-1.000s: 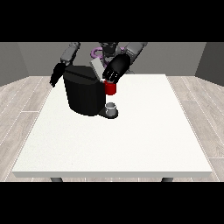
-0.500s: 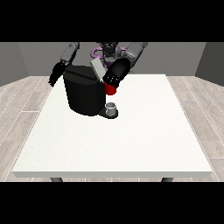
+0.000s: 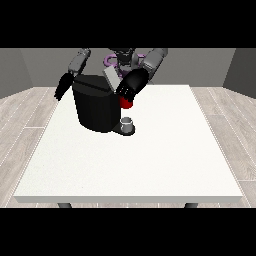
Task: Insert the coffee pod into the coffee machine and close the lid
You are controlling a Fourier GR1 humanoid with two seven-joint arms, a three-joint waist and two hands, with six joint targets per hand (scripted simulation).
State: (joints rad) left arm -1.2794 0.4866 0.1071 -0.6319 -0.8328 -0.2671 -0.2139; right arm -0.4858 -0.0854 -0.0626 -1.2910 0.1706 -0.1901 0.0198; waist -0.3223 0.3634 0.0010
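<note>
The black coffee machine stands at the table's back left, its grey lid tilted up. The hand at the view's right is at the machine's upper right corner, just below the lid and right above a red thing at the machine. A small grey thing sits on the machine's base in front. The hand at the view's left hangs beside the machine's left side with straight fingers, holding nothing.
The white table stretches towards the camera and to the right of the machine. Its left edge runs close to the hand at the view's left.
The hand at the view's right has sunk slightly towards the red thing at the machine. The hand at the view's left has hardly moved.
</note>
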